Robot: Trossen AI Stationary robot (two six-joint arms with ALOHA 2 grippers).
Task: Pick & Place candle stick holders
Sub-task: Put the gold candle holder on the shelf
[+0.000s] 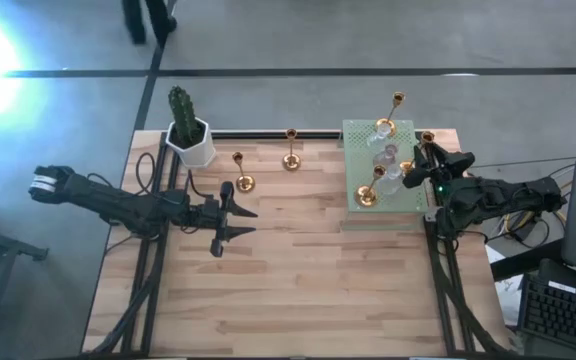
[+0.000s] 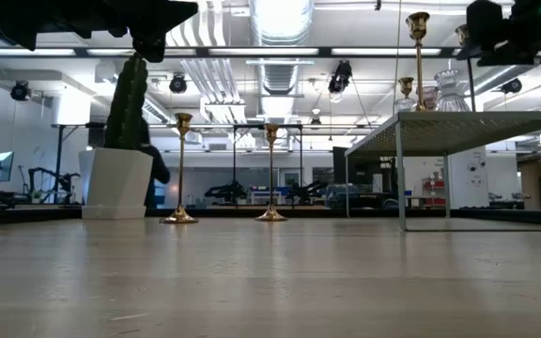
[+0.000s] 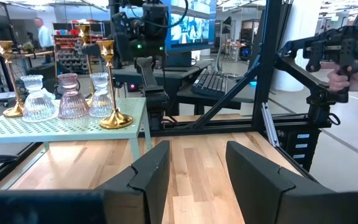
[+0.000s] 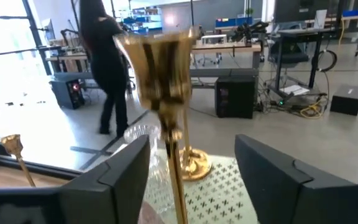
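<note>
Two gold candle stick holders (image 1: 240, 172) (image 1: 290, 150) stand on their round bases on the wooden table. A raised green perforated mat (image 1: 360, 165) carries more gold holders (image 1: 371, 190) (image 1: 392, 112) and three glass ones (image 1: 388, 156). Another gold holder (image 1: 427, 137) stands at the mat's right edge. My right gripper (image 1: 426, 158) is open there. In the right wrist view the holder's stem (image 4: 174, 155) stands between the two fingers, apart from both, with its cup (image 4: 157, 56) above them. My left gripper (image 1: 248, 221) is open and empty above the table's left middle.
A white pot with a green cactus (image 1: 186, 130) stands at the table's far left. The green mat is a raised shelf on thin legs (image 2: 400, 174). A person (image 4: 104, 68) walks in the room beyond the table. A keyboard (image 1: 563, 310) lies off the table's right side.
</note>
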